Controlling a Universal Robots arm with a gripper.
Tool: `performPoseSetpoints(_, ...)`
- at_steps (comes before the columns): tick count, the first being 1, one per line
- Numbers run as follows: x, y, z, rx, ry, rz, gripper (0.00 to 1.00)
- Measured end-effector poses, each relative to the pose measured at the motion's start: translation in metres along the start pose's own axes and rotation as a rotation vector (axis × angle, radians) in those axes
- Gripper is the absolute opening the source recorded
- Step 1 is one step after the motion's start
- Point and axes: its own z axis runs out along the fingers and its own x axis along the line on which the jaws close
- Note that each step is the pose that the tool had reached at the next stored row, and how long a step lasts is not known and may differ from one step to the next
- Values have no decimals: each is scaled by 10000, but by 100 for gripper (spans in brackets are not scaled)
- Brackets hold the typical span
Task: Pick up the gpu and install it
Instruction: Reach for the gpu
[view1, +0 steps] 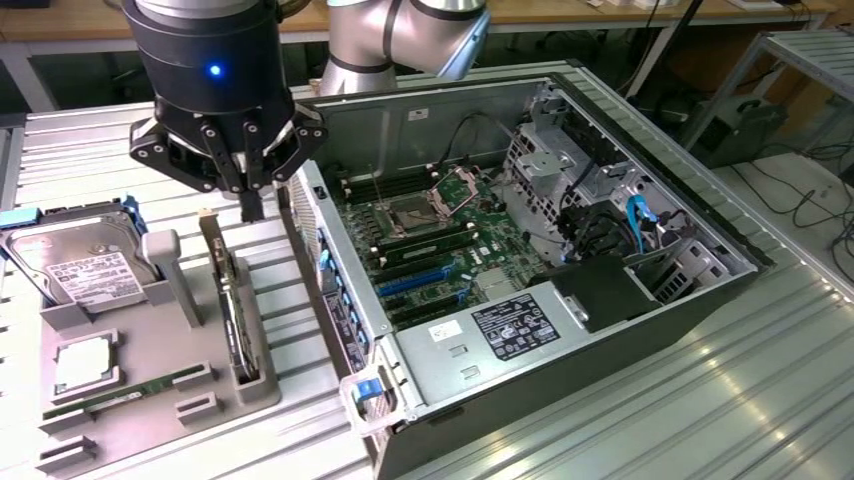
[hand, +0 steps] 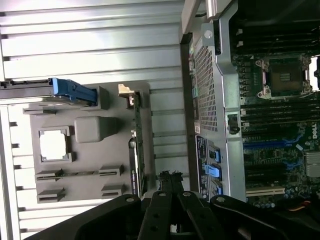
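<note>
The gpu (view1: 234, 310) stands beside fingers (view1: 252, 205), untouched.

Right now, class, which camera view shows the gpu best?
The exterior view: the gpu stands on edge in its grey holder, one side face showing. The wrist view shows the gpu edge-on, a thin strip.

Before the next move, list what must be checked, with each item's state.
1. gpu standing on edge in the grey holder: ok.
2. gripper empty: ok.
3. Jaws open for a grasp: not ok, shut.
4. gripper centred over the gpu: not ok, it hangs off toward the case.
5. case open, blue expansion slots exposed: ok.
6. Target slot free of obstructions: cannot tell.
</note>
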Motion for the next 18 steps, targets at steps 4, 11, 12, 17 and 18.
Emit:
performPoseSetpoints(4,11,-1,7,0,0,1,11)
performPoseSetpoints(11,28,-3,21,0,0,0,11)
performPoseSetpoints(12,30,-3,24,0,0,0,11)
performPoseSetpoints(17,36,7,44,0,0,1,11)
performPoseSetpoints(18,39,10,50,-2,0,1,11)
